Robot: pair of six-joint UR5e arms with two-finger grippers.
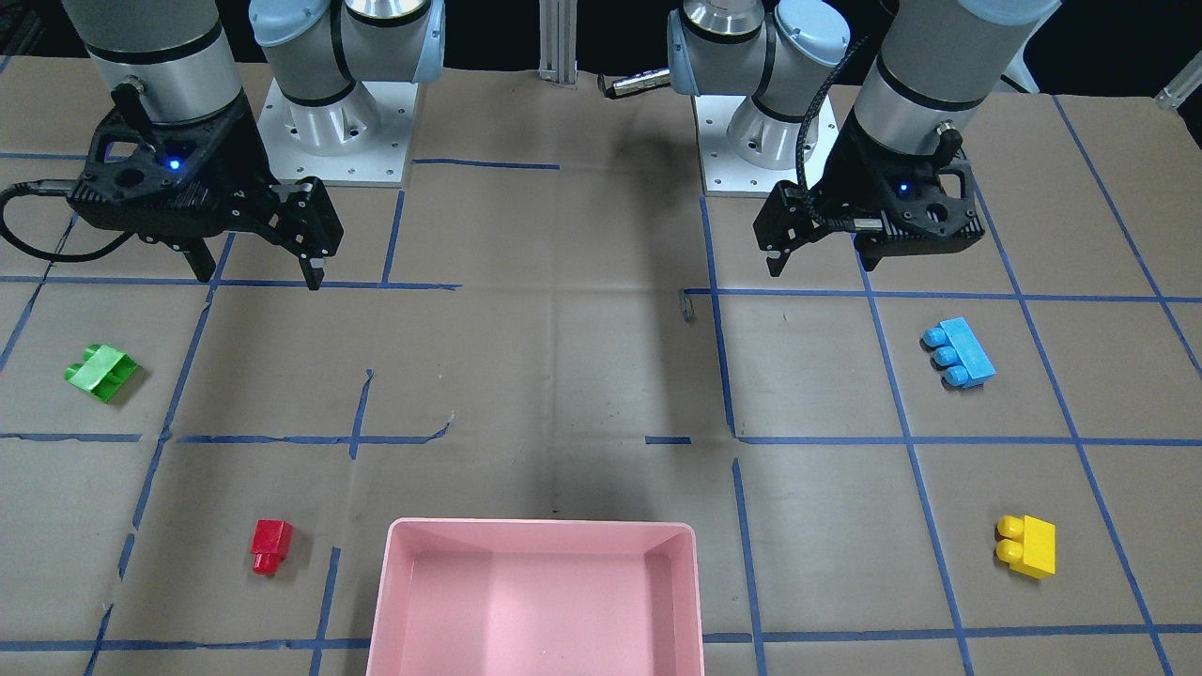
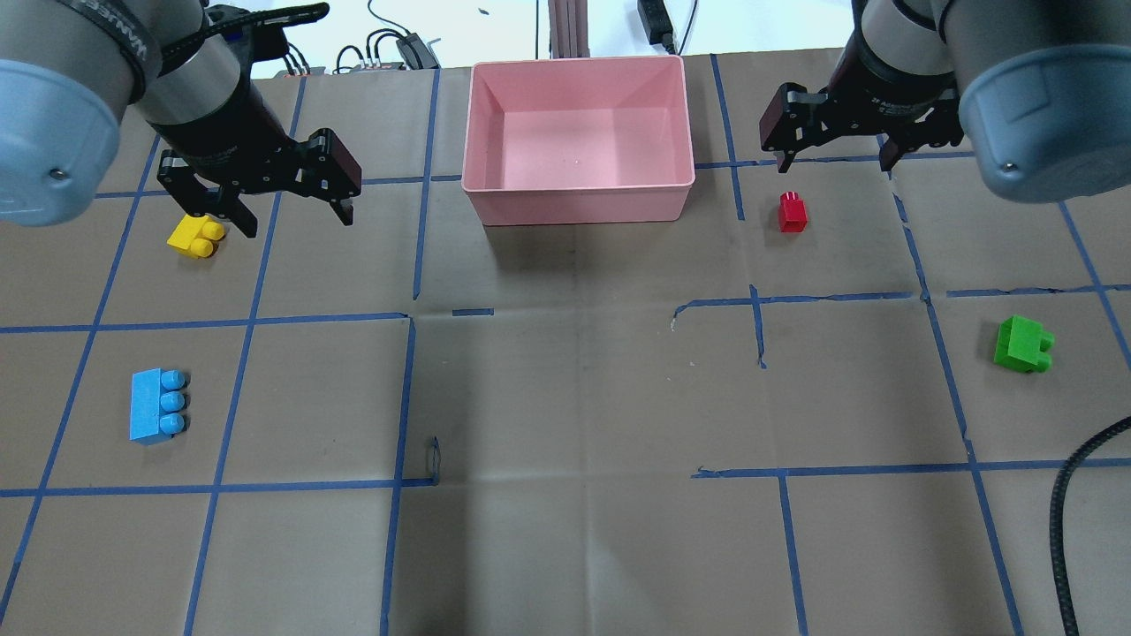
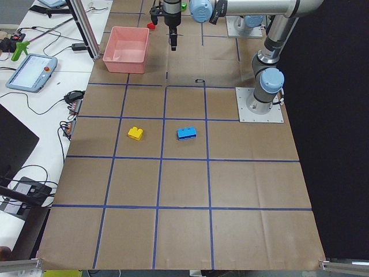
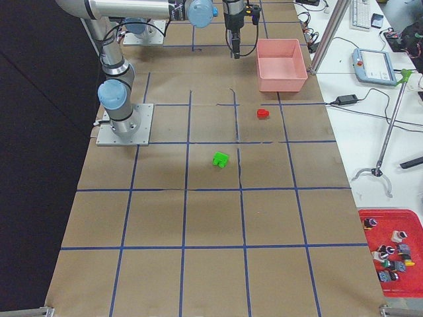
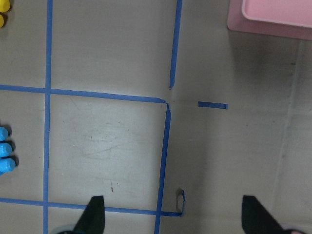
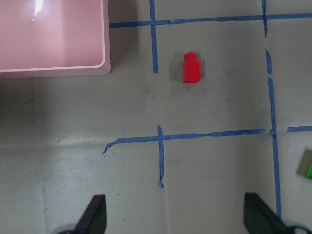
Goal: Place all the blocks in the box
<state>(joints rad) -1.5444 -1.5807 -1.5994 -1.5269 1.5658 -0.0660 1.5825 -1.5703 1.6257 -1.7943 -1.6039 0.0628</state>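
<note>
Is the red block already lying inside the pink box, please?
No, the red block lies on the table beside the box, outside its rim.

Robotics lab (taped grid [image 2: 221, 487], teach pendant [image 3: 31, 72])

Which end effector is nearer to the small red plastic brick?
Right. The right end effector hovers near the small red plastic brick; the left end effector hangs on the far side of the pink plastic tray.

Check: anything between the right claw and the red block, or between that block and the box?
Nothing visible. Only bare table separates the right claw from the red block, and the block from the box.
</note>
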